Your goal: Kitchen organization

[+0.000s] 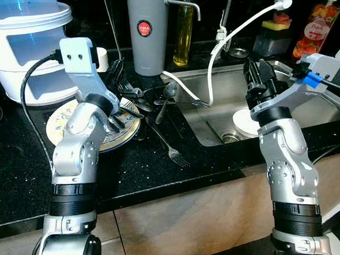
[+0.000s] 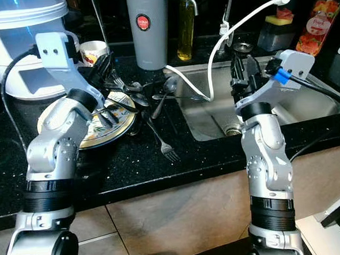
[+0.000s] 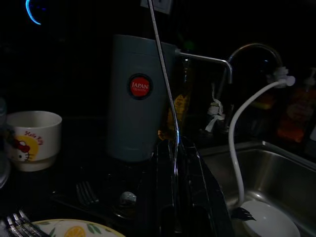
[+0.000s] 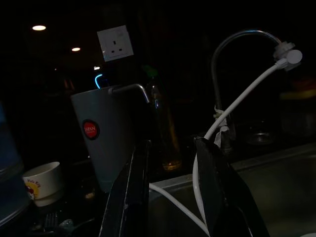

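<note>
Left tool [image 3: 175, 207] pinches a thin metal utensil [image 3: 165, 84] above the patterned plate [image 1: 60, 124]; it could slip. Right tool [image 4: 170, 197] hovers open over the sink [image 1: 325, 109].

Black speckled counter [image 1: 161, 174], steel sink [image 1: 325, 109], wooden cabinet fronts [image 1: 193, 218], wall socket [image 4: 115, 43], dim room.
</note>
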`<state>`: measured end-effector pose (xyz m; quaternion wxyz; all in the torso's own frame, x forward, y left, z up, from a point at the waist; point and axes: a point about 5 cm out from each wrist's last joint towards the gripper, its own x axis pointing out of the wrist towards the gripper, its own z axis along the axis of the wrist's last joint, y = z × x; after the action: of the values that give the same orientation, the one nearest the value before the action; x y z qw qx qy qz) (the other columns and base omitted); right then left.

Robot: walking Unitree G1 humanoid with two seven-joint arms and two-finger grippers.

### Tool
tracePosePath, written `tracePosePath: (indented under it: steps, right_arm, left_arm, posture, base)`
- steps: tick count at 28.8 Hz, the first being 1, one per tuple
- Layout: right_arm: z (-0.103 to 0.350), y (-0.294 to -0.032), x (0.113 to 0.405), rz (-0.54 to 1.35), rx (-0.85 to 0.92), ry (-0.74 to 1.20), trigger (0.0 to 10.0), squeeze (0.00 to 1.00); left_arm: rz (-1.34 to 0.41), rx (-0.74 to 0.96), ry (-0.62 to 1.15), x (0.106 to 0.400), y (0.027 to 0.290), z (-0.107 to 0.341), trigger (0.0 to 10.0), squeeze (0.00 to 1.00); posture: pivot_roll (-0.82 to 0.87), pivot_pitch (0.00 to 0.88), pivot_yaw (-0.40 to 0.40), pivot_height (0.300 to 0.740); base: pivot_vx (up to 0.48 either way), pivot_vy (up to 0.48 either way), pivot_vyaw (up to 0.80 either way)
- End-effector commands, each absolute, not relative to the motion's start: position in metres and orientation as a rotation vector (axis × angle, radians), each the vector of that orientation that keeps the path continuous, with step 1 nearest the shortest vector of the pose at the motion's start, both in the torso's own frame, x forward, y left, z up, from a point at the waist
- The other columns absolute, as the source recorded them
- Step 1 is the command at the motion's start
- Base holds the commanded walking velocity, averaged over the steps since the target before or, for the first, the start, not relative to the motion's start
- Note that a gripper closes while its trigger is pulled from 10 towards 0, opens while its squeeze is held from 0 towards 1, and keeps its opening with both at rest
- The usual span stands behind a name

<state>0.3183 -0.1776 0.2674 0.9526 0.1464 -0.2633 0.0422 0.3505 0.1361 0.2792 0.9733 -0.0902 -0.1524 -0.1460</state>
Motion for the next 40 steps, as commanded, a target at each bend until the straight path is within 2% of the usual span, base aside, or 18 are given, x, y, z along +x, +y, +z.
tracePosePath:
  steps: [1,16,32,36,40]
  right_arm:
    - [0.264,-0.179,0.319,0.081,0.305,-0.522,10.0,0.0]
    - [0.263,-0.178,0.318,0.087,0.296,-0.515,10.0,0.0]
    - [0.263,-0.176,0.318,0.096,0.297,-0.514,10.0,0.0]
    - [0.263,-0.175,0.318,0.097,0.298,-0.513,10.0,0.0]
    - [0.263,-0.175,0.318,0.097,0.3,-0.513,10.0,0.0]
  left_arm:
    - [-0.265,-0.169,-0.294,0.353,0.137,0.276,10.0,0.0]
    - [-0.235,-0.17,-0.302,0.355,0.14,0.277,10.0,0.0]
    - [-0.256,-0.16,-0.308,0.354,0.139,0.278,10.0,0.0]
    - [-0.255,-0.126,-0.229,0.358,0.138,0.271,10.0,0.0]
    - [-0.384,-0.133,0.033,0.365,0.128,0.252,10.0,0.0]
  posture:
    - [0.09,0.003,-0.021,0.74]
    - [0.09,0.016,-0.023,0.74]
    - [0.09,0.017,-0.023,0.74]
    - [0.09,0.017,-0.023,0.74]
    - [0.09,0.017,-0.024,0.74]
  base:
    - [0.0,-0.439,0.0]
    - [0.0,-0.438,0.0]
    - [0.0,0.0,0.0]
    - [0.0,0.0,0.0]
    - [0.0,0.0,0.0]
